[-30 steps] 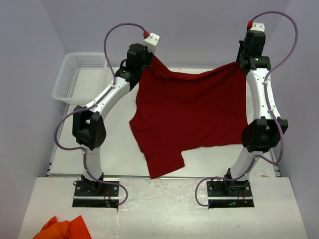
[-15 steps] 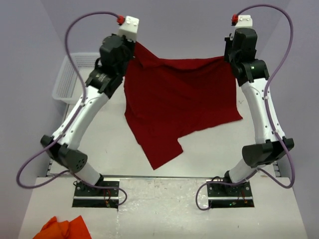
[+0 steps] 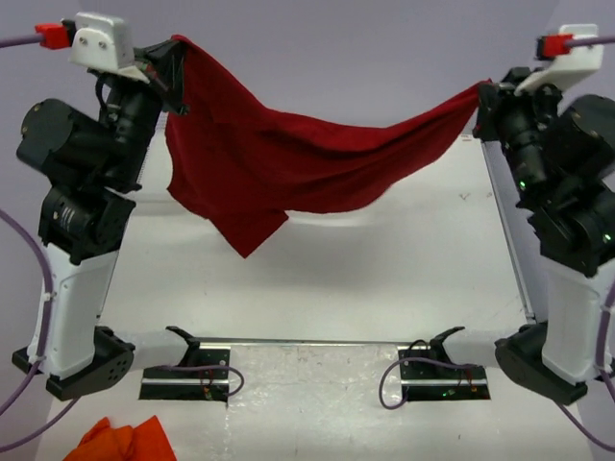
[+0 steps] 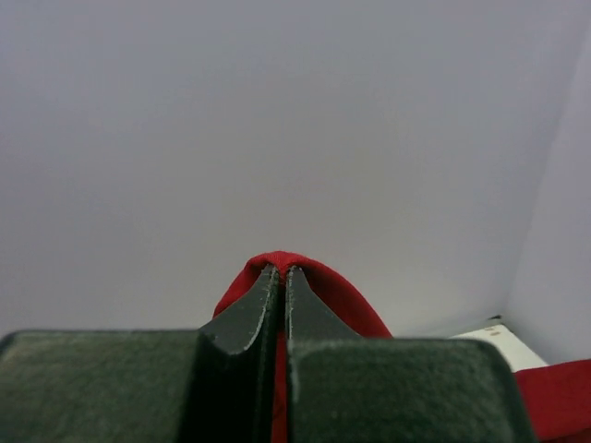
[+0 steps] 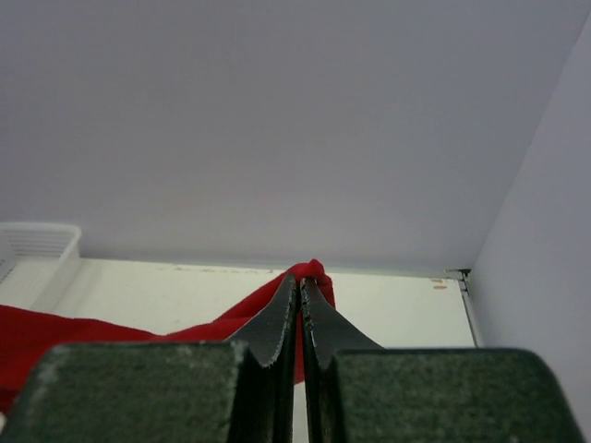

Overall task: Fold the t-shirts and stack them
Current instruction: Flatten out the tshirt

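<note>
A dark red t-shirt (image 3: 288,158) hangs in the air between my two grippers, sagging in the middle, with one corner drooping low at the centre left. My left gripper (image 3: 171,60) is shut on its upper left corner, high at the top left; the cloth shows pinched between the jaws in the left wrist view (image 4: 282,272). My right gripper (image 3: 483,96) is shut on the opposite corner at the upper right; the right wrist view (image 5: 300,281) shows red cloth bunched at the tips. The shirt is lifted off the table (image 3: 384,269).
An orange garment (image 3: 120,442) lies at the near left, in front of the arm bases. A white basket (image 5: 37,242) shows at the far left in the right wrist view. The arms stand tall at both sides of the table.
Both arms have risen sharply and spread apart. The shirt, which trailed on the table before, now hangs free and stretched between the grippers.
</note>
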`<state>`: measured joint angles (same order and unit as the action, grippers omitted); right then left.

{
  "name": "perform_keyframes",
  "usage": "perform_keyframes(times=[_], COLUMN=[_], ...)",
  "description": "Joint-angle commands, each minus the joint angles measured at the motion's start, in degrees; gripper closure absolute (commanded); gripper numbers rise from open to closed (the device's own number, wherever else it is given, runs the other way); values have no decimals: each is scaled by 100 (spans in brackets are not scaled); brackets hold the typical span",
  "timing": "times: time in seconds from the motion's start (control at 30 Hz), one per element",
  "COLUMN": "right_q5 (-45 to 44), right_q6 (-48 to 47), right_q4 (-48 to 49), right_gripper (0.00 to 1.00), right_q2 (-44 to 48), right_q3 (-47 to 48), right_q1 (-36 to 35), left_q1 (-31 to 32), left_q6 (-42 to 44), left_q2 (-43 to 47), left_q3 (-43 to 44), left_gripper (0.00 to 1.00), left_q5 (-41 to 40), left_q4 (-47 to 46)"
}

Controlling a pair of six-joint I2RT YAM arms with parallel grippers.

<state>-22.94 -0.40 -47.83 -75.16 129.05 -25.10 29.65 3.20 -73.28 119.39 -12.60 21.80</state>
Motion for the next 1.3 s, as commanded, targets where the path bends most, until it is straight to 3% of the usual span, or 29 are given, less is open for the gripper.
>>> perform_keyframes(times=[0.0,0.1,0.2,0.33,0.43,0.57,0.6,0.7,0.87,1.1,1.27], right_q5=[8,184,53,472,1124,1740,1827,2003,2196,2259,2452], right_q6=[-4,286,147,-162,-4,-30,-73,-82,-39,-4,373], right_q4=[-261,-262,-51,-7,369,1661,1924,2189,2569,2454,1764], right_gripper=[100,100,100,100,100,100,100,100,100,100,100], right_q2=[475,678,266,-1305,-2528,-3232,-3529,-3822,-3629,-2980,-3197], right_q3=[137,111,216,1286,2289,1870,1939,2361,2271,1967,1764], right_q1=[-179,-205,-197,189,821,1516,1604,1842,2088,2124,2141], left_q1=[-3,6,6,-46,-687,-1259,-1364,-1970,-2393,-2631,-2578], left_q6=[-654,-646,-138,610,506,804,805,296,85,-223,-504], left_q2=[629,929,553,-1095,-2448,-4323,-4570,-4424,-4564,-3810,-3316], left_q3=[-354,-487,-286,127,899,2891,2897,2098,2737,3010,1589], left_gripper=[100,100,100,100,100,100,100,100,100,100,100], left_q5=[1109,1366,980,233,819,1294,1426,1883,2200,2744,3097], left_q4=[-219,-352,-291,-483,-747,-1063,-1516,-2781,-2997,-2857,-2946])
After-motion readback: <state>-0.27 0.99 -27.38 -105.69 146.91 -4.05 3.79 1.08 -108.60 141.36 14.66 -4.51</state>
